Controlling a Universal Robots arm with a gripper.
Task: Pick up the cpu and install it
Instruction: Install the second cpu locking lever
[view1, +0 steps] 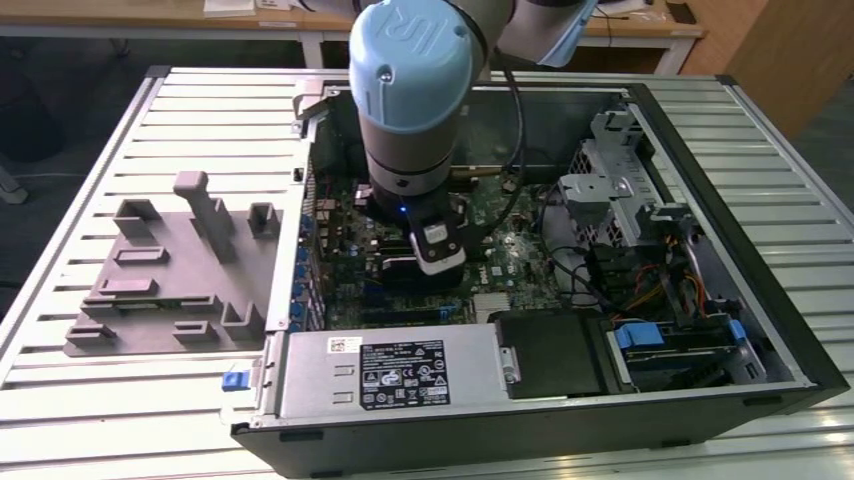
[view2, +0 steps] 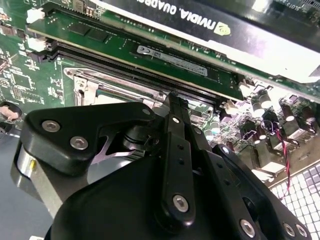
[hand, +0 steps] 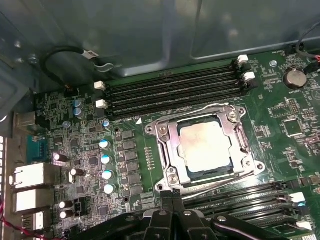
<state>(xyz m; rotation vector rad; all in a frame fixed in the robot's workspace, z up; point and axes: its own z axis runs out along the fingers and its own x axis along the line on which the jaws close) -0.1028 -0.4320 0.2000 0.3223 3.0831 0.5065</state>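
Observation:
The cpu (hand: 205, 145), a silver-grey square chip, lies flat in the motherboard socket (hand: 165, 150), with the metal retention frame around it. In the first wrist view my gripper (hand: 172, 194) hangs just off the socket's edge, a short way from the chip. Its two black fingers are pressed together with nothing between them. The second wrist view shows the gripper's linkage (view2: 175, 150) over the socket frame (view2: 95, 82). In the exterior view the arm reaches down into the open computer case, and the gripper (view1: 438, 262) is low over the motherboard (view1: 340, 235).
Memory slots (hand: 170, 85) run along one side of the socket. A fitted memory stick (view2: 150, 50) and a graphics card (view2: 210, 22) lie on another side. A grey fixture block (view1: 174, 270) sits at the exterior view's left. The power supply (view1: 387, 370) and drive cage (view1: 614, 190) crowd the case.

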